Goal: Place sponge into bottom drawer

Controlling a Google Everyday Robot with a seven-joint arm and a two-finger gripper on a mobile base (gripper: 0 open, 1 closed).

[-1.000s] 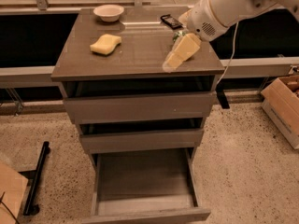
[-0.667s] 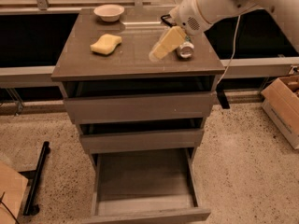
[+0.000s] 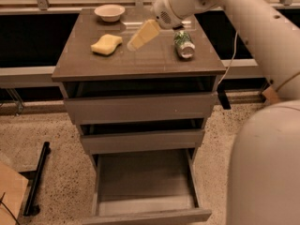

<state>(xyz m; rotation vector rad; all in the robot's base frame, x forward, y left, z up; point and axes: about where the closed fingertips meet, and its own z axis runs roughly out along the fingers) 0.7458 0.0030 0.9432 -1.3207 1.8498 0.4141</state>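
Pale and wedge-shaped, my end effector (image 3: 144, 34) hangs over the worktop (image 3: 154, 62), pointing down and toward the left side of the view. From this angle I see it only as one slanted yellowish form, so I cannot tell if it is open or closed. I also cannot say if its tip touches the surface or stays just above it. It has hold of nothing that I can see.

Several things are covered or cut off. Behind the end effector, my arm (image 3: 253, 27) crosses the view and hides the back right corner of the worktop. A large rounded part of my body (image 3: 265, 168) fills the lower right and hides the floor there. The front of the bottom drawer (image 3: 145, 182) is cut by the lower edge of the view.

The sponge (image 3: 106, 44) lies flat on the worktop, near the end effector on its left and apart from it. A white bowl (image 3: 109, 12) stands behind the sponge, to the left of the end effector and farther back. A green-labelled can (image 3: 183, 43) lies on its side to the right of the end effector.

Far below the end effector, the bottom drawer is pulled out, and its bare inside is visible.
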